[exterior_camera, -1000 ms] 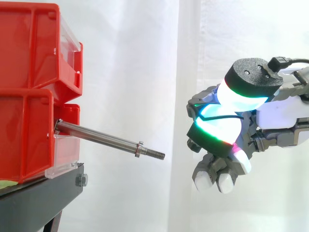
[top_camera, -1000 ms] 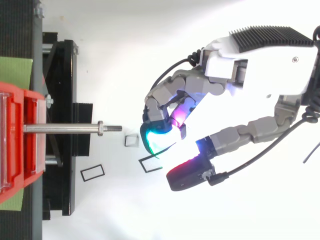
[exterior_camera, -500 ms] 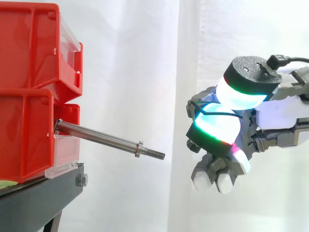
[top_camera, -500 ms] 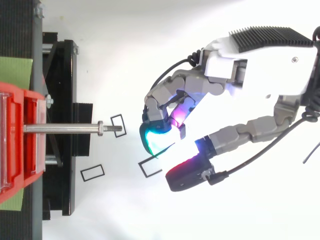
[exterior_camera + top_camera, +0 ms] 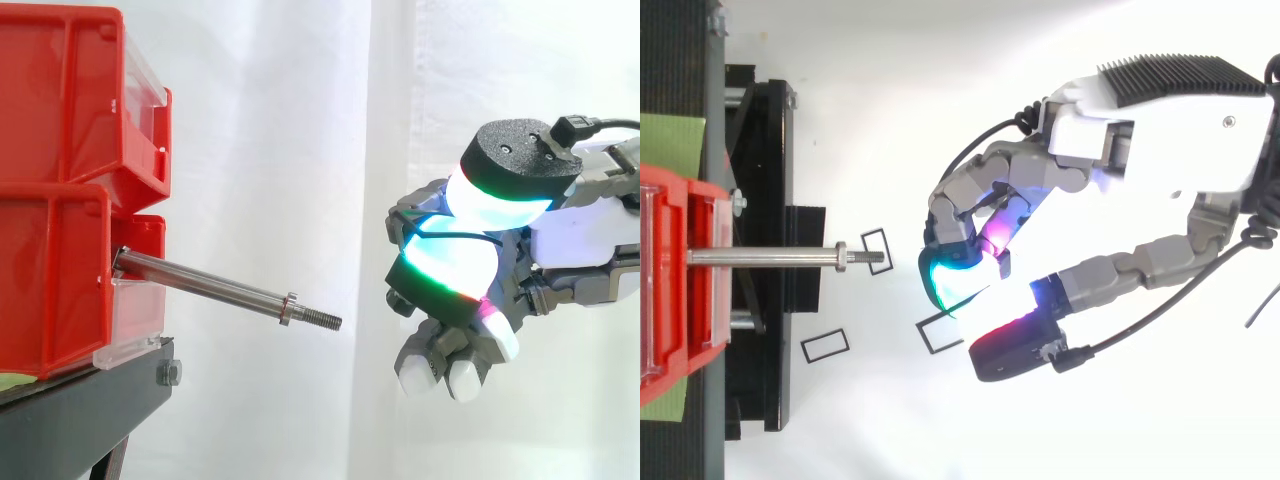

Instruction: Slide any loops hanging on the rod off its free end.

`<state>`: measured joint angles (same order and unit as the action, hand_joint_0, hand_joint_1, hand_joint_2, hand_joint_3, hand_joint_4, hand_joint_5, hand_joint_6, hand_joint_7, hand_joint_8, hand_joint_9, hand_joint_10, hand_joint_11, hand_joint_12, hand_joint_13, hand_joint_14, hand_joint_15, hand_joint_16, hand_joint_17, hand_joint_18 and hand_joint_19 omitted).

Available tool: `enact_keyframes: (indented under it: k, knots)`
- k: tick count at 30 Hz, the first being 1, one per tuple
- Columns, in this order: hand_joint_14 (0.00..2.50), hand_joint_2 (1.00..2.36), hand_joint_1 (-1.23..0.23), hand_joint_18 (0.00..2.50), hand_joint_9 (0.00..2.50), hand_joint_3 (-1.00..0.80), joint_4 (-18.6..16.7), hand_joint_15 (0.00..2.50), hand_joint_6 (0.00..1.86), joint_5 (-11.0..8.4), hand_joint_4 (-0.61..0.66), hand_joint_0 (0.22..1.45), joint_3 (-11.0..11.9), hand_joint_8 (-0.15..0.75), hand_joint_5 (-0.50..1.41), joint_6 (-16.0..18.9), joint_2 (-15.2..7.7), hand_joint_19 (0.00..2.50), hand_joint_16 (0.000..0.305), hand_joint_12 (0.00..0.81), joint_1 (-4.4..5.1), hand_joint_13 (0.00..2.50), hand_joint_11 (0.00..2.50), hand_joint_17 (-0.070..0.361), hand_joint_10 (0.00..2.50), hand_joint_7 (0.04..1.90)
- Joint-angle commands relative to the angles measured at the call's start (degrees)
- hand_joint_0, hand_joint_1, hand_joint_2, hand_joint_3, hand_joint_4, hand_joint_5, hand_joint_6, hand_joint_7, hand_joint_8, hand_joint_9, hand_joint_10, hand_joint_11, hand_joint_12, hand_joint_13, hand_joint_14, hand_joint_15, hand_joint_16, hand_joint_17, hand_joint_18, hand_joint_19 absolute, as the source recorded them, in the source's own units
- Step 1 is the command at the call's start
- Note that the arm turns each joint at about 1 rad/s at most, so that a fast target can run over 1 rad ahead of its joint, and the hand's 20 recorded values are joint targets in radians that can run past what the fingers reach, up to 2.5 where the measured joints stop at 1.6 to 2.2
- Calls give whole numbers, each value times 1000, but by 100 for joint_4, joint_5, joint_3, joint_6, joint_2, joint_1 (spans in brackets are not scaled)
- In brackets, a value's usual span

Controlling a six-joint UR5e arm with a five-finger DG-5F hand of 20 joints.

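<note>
The hand [image 5: 1140, 150] is hanging with a thin black rectangular loop at its fingertips, facing the bare threaded steel rod [image 5: 215, 288], and the other loops [image 5: 825, 346] are lying below.

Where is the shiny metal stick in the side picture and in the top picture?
Side view: the rod slopes down from the red bin at the left toward the middle.
Top view: the rod lies level at the left, pointing right out of the red bin.
Shared landmark: the nut near its threaded free end.
</note>
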<state>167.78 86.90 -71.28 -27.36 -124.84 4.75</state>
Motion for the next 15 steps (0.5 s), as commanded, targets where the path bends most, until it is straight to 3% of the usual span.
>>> enact_keyframes:
  k: [1,6,9,11,13,15]
  knots:
    - [9,1016,-785,677,993,36,0,282,911,-32,-75,595,0,341,-132,56,4,426,52,336,0,641,673,116,12,1151]
    - [9,1017,-798,661,986,20,18,284,919,-32,-129,615,-44,327,-149,231,-5,442,50,332,0,631,684,113,11,1113]
    - [9,1017,-800,650,976,10,-53,284,919,-32,-133,621,-264,321,-155,425,-5,445,50,333,0,625,674,112,13,1122]
    - [9,1018,-803,641,969,-24,-193,282,919,-94,-127,628,-396,319,-161,592,-5,452,49,329,0,620,678,110,13,1085]
    - [10,1018,-801,636,969,-31,-668,283,916,-340,-121,626,-650,313,-163,996,4,455,48,323,18,616,681,108,11,1082]
    - [10,1019,-794,630,973,-32,-729,284,916,-375,-116,621,-686,309,-163,1049,4,456,48,321,18,612,673,107,13,1071]
